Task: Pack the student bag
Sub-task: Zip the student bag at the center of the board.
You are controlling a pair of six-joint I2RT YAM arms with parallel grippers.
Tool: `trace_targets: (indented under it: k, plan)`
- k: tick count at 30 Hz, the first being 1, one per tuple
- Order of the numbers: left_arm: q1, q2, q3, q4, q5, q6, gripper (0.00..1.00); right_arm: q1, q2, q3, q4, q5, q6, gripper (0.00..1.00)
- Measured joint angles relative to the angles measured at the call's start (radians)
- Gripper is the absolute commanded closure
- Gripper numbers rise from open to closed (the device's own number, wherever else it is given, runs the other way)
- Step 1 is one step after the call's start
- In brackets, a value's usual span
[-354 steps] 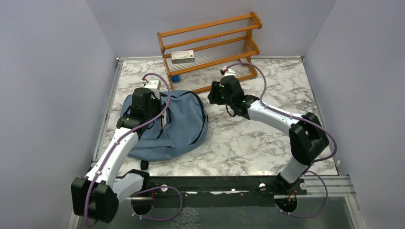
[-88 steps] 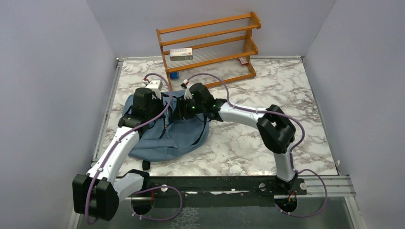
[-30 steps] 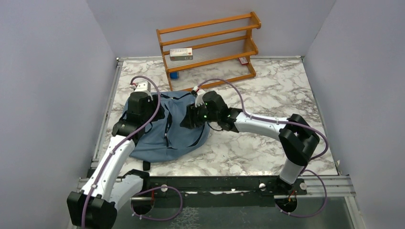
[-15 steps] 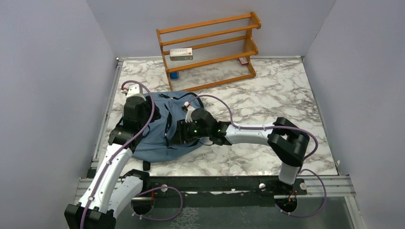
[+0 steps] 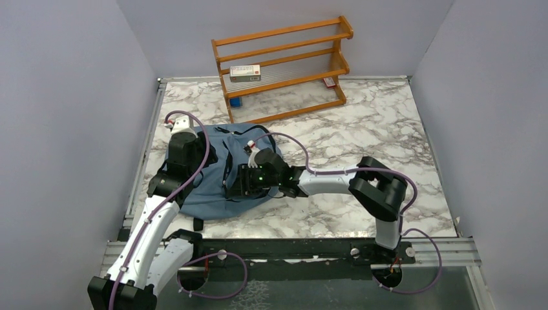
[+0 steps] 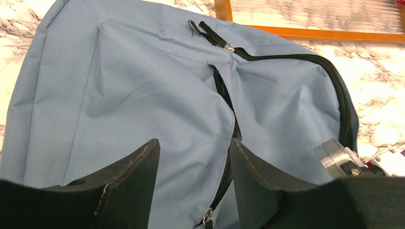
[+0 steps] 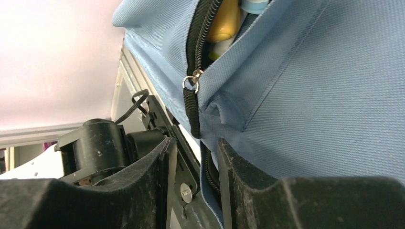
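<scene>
While the student bag lies under both grippers, the left gripper has its fingers apart with blue cloth filling the gap; if it pinches, nobody can tell. The right gripper stands open around the black zipper edge, with a silver ring just past its tips.

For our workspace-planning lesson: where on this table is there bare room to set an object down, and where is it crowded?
Free: right rear of the table, between wooden rack and right wall; also the near strip between right arm and front edge. Crowded: the left, where left arm and student bag sit.
</scene>
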Motion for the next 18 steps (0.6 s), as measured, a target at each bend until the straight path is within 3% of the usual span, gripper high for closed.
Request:
trace_targets:
  k: [18]
  plan:
    - [0.000,-0.008,-0.011,0.007,0.000,0.004,0.43,0.007,0.083,0.067,0.030,-0.020,0.027,0.65]
